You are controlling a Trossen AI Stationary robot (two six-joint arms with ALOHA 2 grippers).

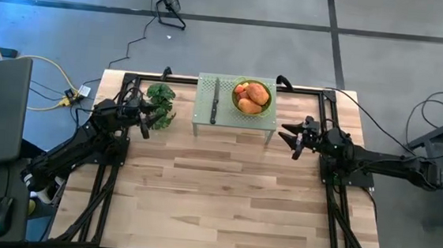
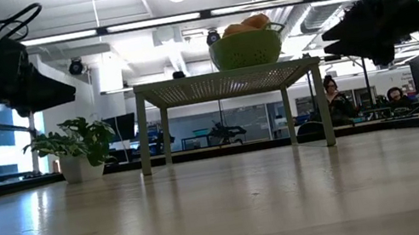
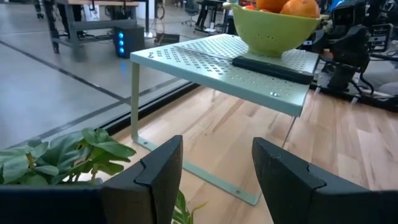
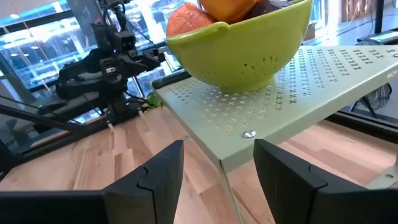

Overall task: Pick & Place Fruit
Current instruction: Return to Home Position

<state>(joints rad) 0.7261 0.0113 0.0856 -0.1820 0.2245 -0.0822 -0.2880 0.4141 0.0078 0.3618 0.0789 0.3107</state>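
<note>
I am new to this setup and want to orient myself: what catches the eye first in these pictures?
A green strainer bowl heaped with orange fruit stands on a pale perforated shelf at the far edge of the table, a knife beside it. The left gripper and right gripper hang open either side, empty.

One camera hung overhead, staring straight down on the whole table (image 1: 224,195). Another sat at tabletop height, looking level across it. Both wrist cameras faced the shelf (image 3: 199,59) closely from opposite sides; all four caught the fruit (image 1: 251,96).
</note>
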